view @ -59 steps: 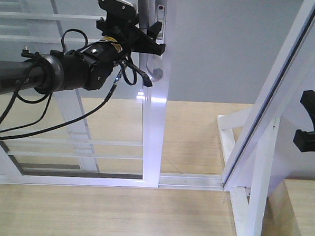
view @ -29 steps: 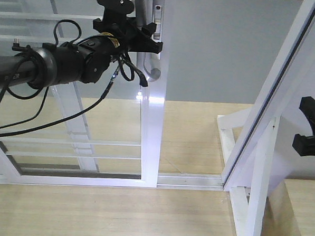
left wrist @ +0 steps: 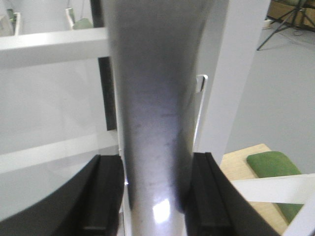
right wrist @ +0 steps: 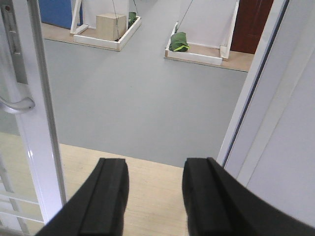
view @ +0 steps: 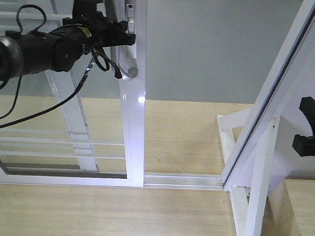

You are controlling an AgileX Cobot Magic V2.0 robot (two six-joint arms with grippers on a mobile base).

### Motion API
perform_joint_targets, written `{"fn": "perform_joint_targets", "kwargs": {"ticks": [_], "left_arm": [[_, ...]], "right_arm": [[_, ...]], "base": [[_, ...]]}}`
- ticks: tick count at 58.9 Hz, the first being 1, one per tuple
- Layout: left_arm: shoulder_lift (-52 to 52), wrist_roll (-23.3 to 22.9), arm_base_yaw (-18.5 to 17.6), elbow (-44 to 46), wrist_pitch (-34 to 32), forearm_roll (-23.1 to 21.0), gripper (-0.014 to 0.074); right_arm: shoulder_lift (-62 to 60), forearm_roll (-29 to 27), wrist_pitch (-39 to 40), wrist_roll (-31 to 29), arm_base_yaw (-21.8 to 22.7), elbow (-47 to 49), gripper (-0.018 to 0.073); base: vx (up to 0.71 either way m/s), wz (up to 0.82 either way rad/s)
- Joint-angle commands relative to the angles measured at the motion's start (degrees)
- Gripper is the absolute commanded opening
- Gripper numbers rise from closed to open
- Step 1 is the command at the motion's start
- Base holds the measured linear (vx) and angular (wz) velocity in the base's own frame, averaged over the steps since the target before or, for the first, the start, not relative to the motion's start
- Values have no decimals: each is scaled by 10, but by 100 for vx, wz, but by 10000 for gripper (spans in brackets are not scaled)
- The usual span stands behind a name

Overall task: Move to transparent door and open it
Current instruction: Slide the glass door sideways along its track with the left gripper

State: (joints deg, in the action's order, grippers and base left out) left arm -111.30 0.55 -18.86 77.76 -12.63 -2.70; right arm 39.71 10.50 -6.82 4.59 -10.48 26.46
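— Grey pull handle (left wrist: 155,113): do we have it?
— Yes; our left end effector (view: 115,37) is clamped on it, transparent door (view: 134,103) left of centre.
— Right end effector (right wrist: 153,196)?
— Empty, pads parted.

no readable text, labels, brands or numbers are showing anywhere in these views.

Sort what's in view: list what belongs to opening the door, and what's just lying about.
Belongs to the job:
transparent door
grey pull handle
left gripper

Just lying about:
cardboard box
green bundle
right gripper
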Motion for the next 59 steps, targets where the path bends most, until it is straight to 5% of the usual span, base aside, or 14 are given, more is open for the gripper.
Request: {"fn": "perform_joint_targets", "kwargs": {"ticks": [1, 23, 39, 59], "left_arm": [[52, -1, 35, -11, -66, -28, 382], [116, 10, 87, -125, -108, -28, 382], [178, 9, 91, -199, -111, -28, 382], [399, 4, 89, -382, -107, -24, 381]], "right_arm": [[-2, 6, 44, -6, 4, 17, 344], [-2, 6, 44, -6, 4, 17, 344], [-2, 6, 44, -6, 4, 17, 344], [-2, 3, 43, -2, 4, 17, 344]], "base": [[0, 0], [0, 0], [0, 0], [0, 0]]}}
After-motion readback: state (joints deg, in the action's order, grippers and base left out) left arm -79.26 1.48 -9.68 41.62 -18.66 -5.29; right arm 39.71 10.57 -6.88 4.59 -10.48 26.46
